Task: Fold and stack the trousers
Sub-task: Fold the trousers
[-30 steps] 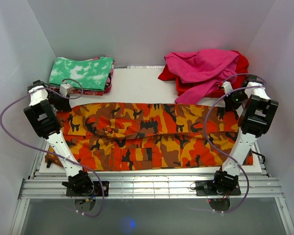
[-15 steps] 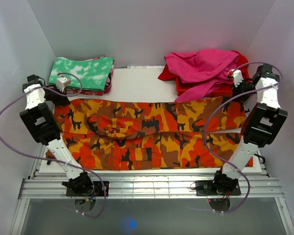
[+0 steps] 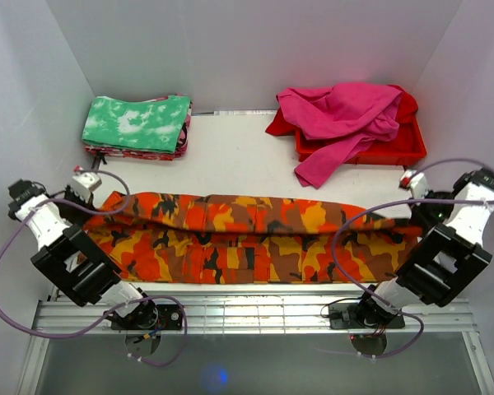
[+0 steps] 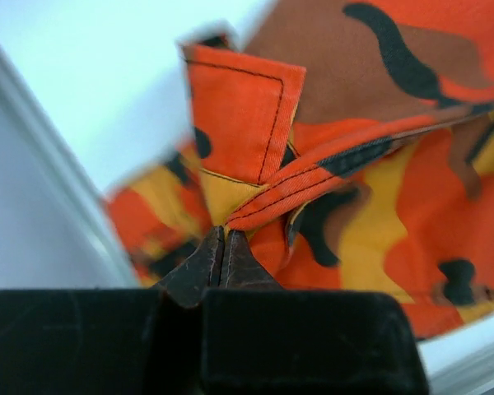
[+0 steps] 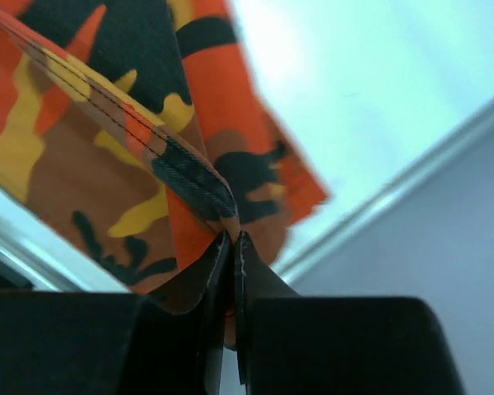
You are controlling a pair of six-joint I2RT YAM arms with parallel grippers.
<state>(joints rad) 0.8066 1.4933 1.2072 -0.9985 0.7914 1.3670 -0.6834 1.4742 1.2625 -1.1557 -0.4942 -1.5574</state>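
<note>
Looking across the white tabletop (image 3: 230,152), I see the long cloth trousers in orange, red, yellow and dark brown camouflage (image 3: 255,247) stretched sideways across the lower middle of the overhead frame. They run from one arm to the other, and their far long edge is held up as a rounded ridge above the near half. At upper right sits a red plastic tray (image 3: 379,156) heaped with magenta and red garments (image 3: 337,115). At upper left lies a folded green-and-white mottled cloth (image 3: 136,123). Both are well apart from the trousers. The left gripper (image 4: 222,240), at the left end, has its jaws pressed together on a stitched hem. The right gripper (image 5: 233,243), at the right end, is likewise clamped on a seamed fold of the cloth. I judge this to be the lengthwise fold, partway through, with the lifted edge not yet laid down. Next I would need both arms to bring that edge evenly toward the bottom of the frame, line it up with the near edge, lower it and only then release. An uneven pull would skew the fold.
</note>
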